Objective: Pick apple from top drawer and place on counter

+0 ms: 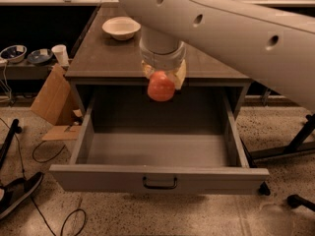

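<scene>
Single view only, set high in front of the wide grey open drawer (157, 150), looking down and forward over its front panel toward the dark wood-grain counter (98, 58). Very near the white robot arm (236, 28), entering from upper right. Gripper (162, 80) at centre frame, clamped on the small round red-orange apple (161, 88), overlapping the counter's front edge.

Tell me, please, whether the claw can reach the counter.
Probably yes: the claw, gripping the apple, hangs above the open top drawer at the front edge of the counter; the white bowl sits well back.
</scene>
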